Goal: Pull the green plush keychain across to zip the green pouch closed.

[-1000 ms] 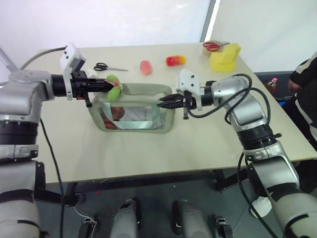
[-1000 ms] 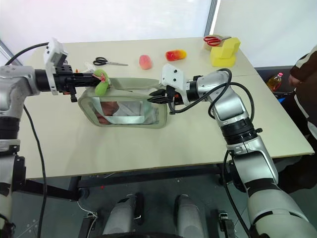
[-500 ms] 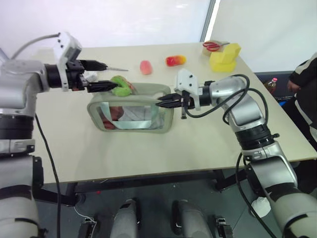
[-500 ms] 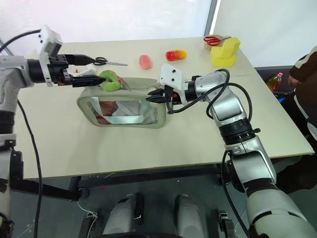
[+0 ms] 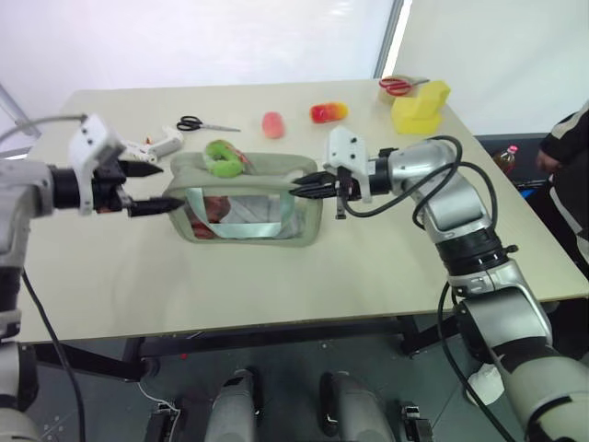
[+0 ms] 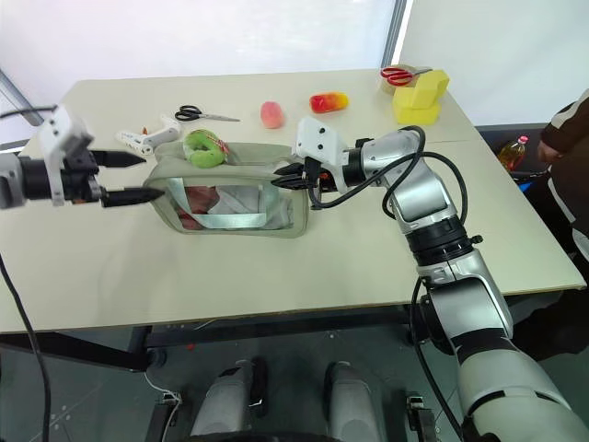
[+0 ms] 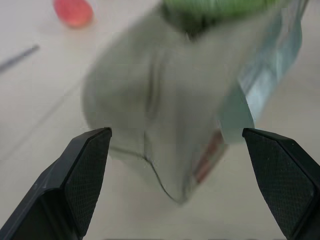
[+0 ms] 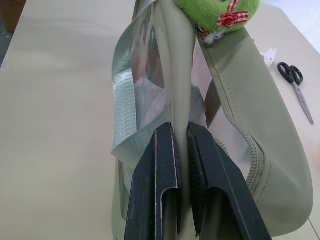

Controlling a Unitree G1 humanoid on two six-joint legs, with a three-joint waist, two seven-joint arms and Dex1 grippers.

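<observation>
Green plush keychain (image 5: 224, 157) lies atop the green pouch (image 5: 247, 204) — right gripper (image 5: 299, 188) pinches its 3 o'clock edge; left gripper (image 5: 164, 187), spread wide and empty, at 9 o'clock.

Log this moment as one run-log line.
left pincer: open, apart from green pouch | right pincer: shut on green pouch edge | green plush keychain: free, on pouch top, left end
</observation>
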